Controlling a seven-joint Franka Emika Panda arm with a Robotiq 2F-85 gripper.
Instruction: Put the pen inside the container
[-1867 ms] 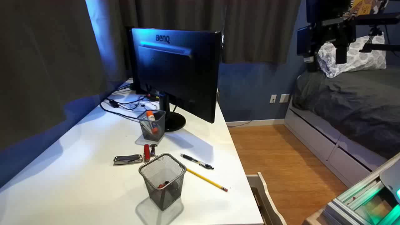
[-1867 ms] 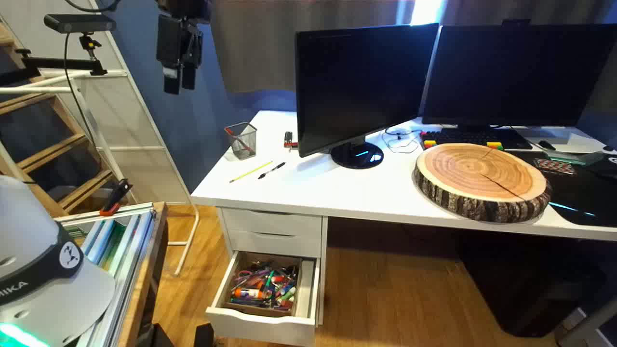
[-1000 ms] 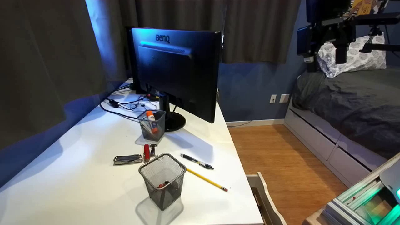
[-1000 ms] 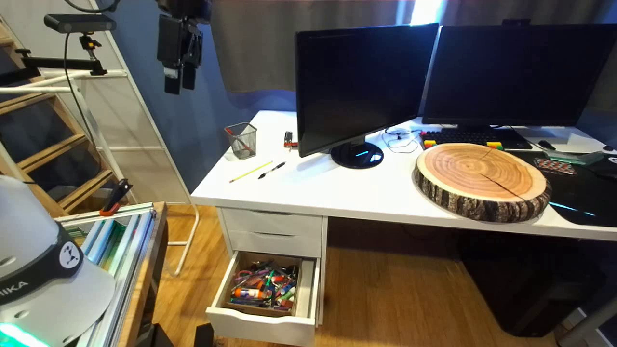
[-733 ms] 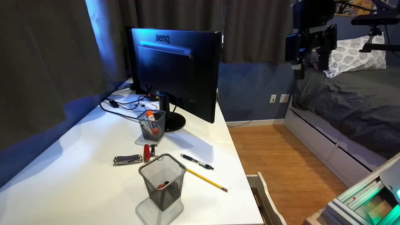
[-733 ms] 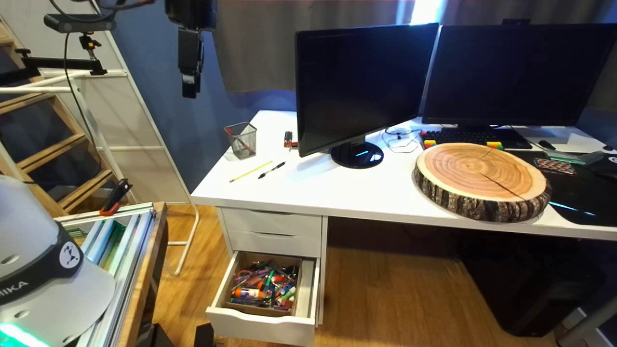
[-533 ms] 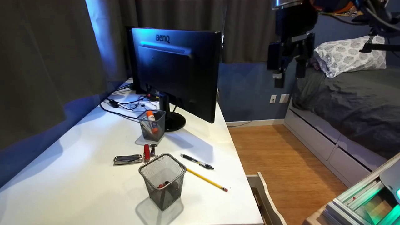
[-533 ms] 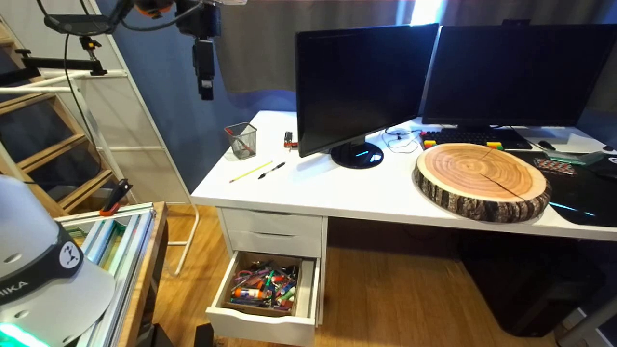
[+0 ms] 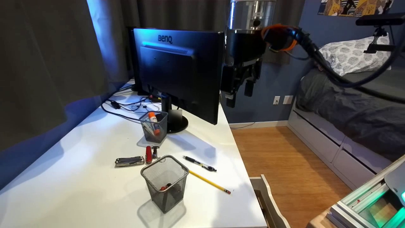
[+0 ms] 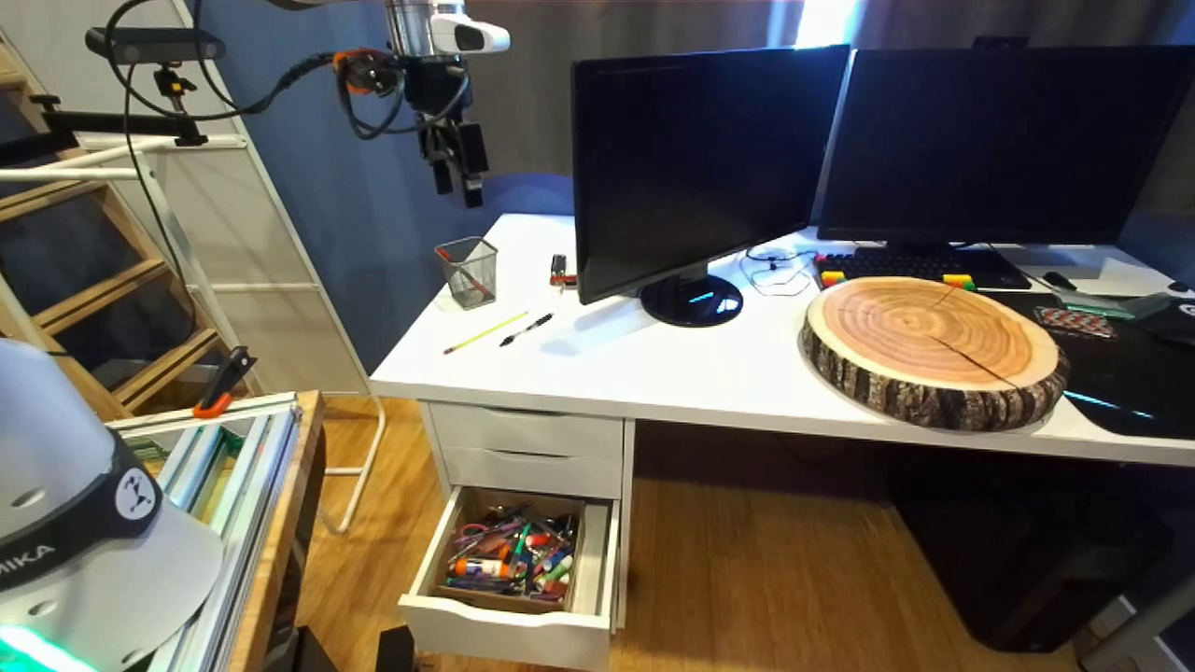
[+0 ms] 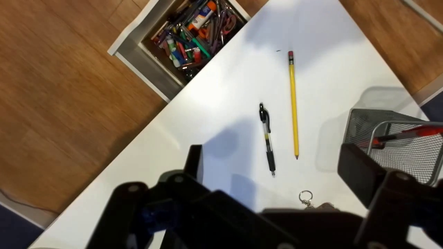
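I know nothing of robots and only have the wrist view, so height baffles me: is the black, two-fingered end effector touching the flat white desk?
Observer: No, in both exterior views the end effector hangs in the air, not touching the desk.
Visitor: Does anything tall stand there?
Observer: Yes, in an exterior view a wide, black rectangular monitor marked BenQ.
Visitor: I see a square grey wire-mesh cup. Is it the only such cup?
Observer: No, in an exterior view a second dark grey wire-mesh cup stands close to the monitor.
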